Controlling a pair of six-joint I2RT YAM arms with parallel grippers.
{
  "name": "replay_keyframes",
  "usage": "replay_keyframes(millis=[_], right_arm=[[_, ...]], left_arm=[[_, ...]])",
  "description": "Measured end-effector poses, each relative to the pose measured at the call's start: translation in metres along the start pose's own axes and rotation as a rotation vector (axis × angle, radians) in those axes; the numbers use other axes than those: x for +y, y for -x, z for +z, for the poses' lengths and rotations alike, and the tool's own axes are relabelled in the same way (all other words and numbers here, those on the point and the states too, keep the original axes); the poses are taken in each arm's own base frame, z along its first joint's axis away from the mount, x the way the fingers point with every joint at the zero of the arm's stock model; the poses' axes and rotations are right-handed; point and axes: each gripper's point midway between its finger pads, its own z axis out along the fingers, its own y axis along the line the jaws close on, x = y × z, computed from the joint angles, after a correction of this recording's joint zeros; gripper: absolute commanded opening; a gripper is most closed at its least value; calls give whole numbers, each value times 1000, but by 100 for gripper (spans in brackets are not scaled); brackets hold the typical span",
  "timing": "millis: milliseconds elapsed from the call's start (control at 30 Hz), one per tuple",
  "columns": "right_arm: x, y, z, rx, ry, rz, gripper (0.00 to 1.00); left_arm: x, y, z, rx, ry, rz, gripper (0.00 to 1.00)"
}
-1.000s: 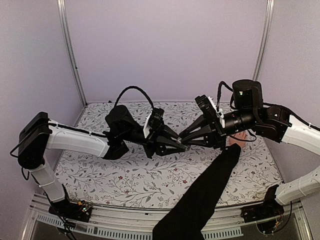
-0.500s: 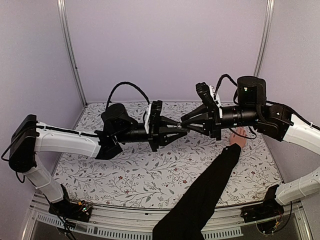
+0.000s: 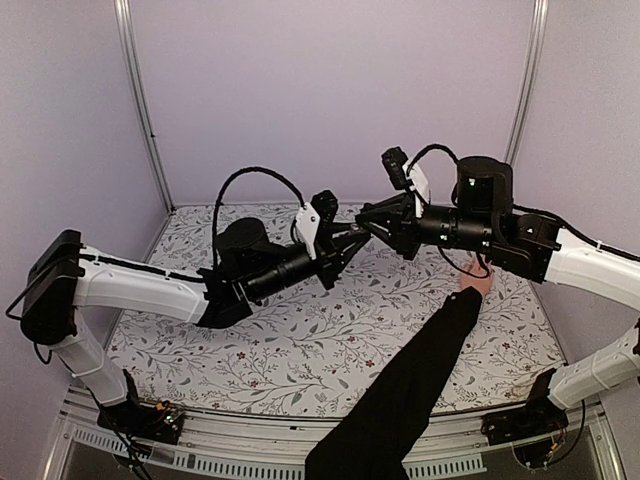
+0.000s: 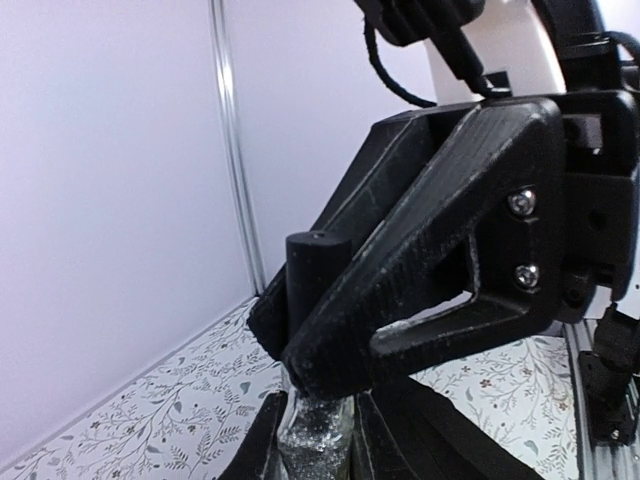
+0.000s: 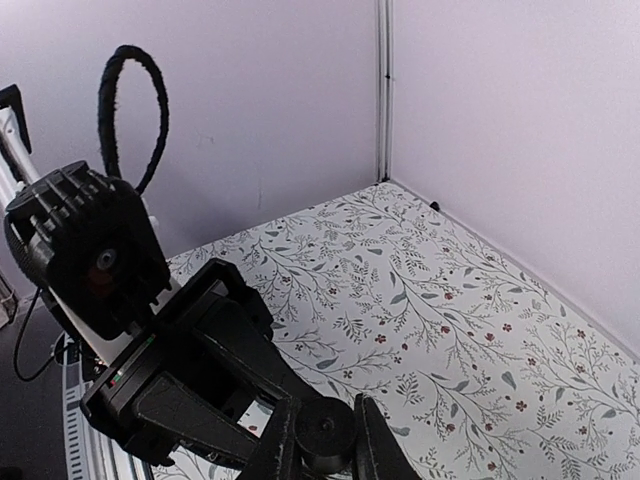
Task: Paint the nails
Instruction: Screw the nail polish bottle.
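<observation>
In 1 second both arms have moved their meeting point farther back over the table: left gripper (image 3: 352, 238) clamped on the glitter bottle (image 4: 315, 445), right gripper (image 3: 378, 222) clamped on its black cap (image 4: 306, 272). Uncapping looks under way. The sleeved hand (image 3: 478, 279) lies at 3 o'clock, its nails too small to see.

Soft, even, fairly bright light from overhead. The lilac walls (image 3: 330, 90) show no glare, and the worktop (image 3: 300, 350) carries only faint shadows. Frame posts (image 3: 140, 100) lean at 10 and 2 o'clock. The close right tool (image 4: 318, 372) looks dark and slightly soft.
</observation>
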Motion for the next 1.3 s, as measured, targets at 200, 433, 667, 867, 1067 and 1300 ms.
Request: replay_keyframes(millis=[200,433,667,867,1067,1300], right_arm=[[-15,-6,5,11,-80,57,25],[-7,-10,6,23,-58,64,44],[8,-14,2,37,-5,50,67],[23,-13,-16,35,66,7,71],[51,-1,-39,-1,213,-74,62],[78,-11,-50,24,374,-142,47]], left_arm=[[10,-10,6,39,97,14,0],[3,-11,7,44,68,12,0],[-17,-12,5,39,-85,-29,0],[-28,0,-8,-8,-291,-72,0],[-57,8,-25,-35,-515,-88,0],[-86,19,-46,-72,-732,-115,0]])
